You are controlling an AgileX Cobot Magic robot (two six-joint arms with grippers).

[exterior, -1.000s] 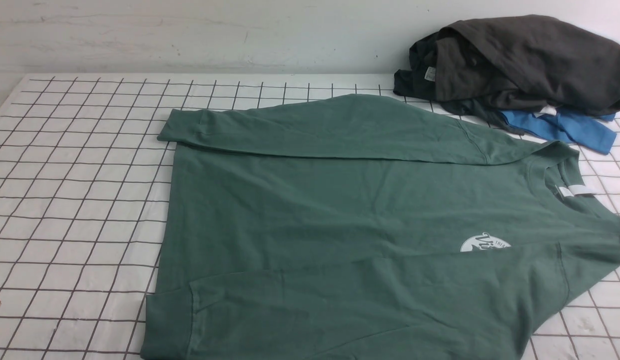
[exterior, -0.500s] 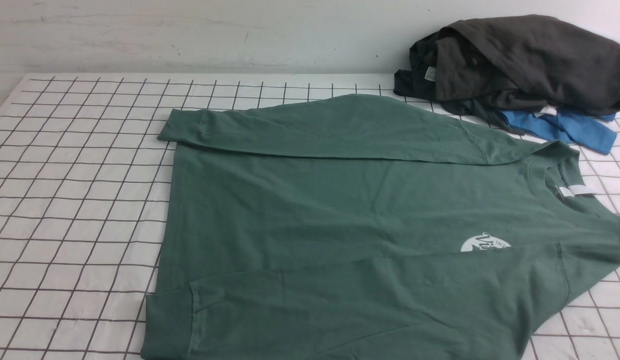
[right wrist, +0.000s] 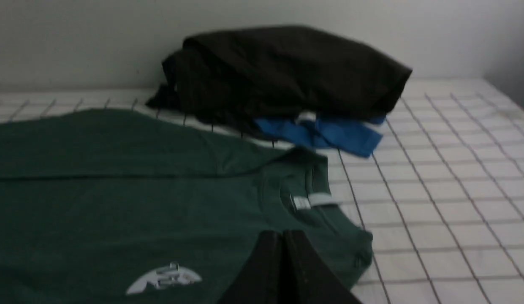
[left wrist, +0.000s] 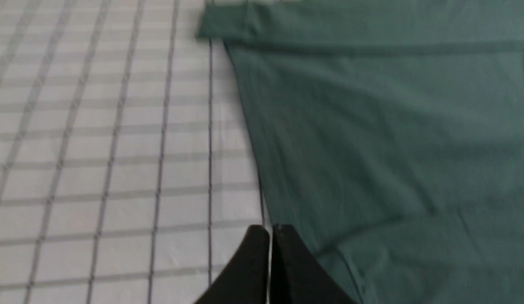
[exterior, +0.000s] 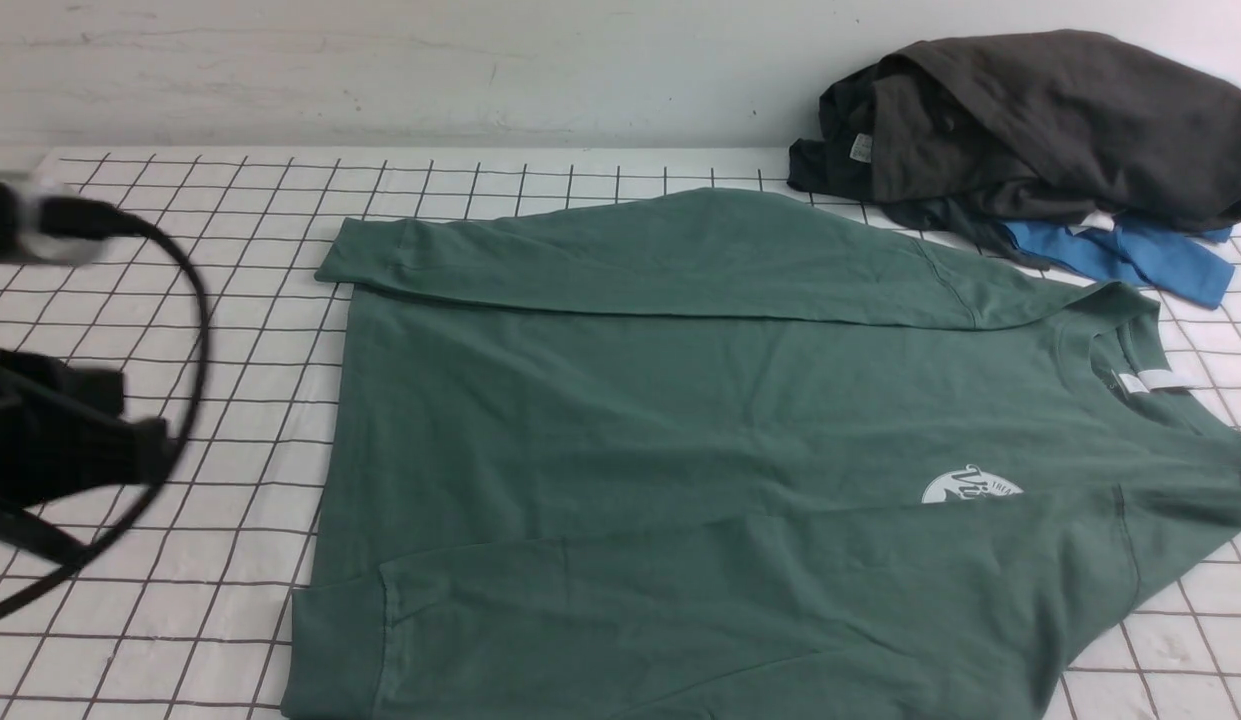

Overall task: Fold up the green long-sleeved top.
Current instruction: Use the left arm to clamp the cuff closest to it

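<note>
The top (exterior: 680,420) lies flat on the desk (exterior: 180,330), sleeves folded across it. My left claw (left wrist: 270,231), closed and empty, is by its hem (left wrist: 245,126); my right claw (right wrist: 282,234), likewise closed, is near its collar (right wrist: 312,177).

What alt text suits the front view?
A sage-green long-sleeved knit top lies flat on a white gridded table, sleeves folded in. Dark grey and blue garments are heaped behind; the blurred black left arm is alongside.

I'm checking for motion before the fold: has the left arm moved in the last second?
Yes. The left arm has come in from the left edge over the checked cloth, toward the green long-sleeved top, which lies unchanged.
</note>
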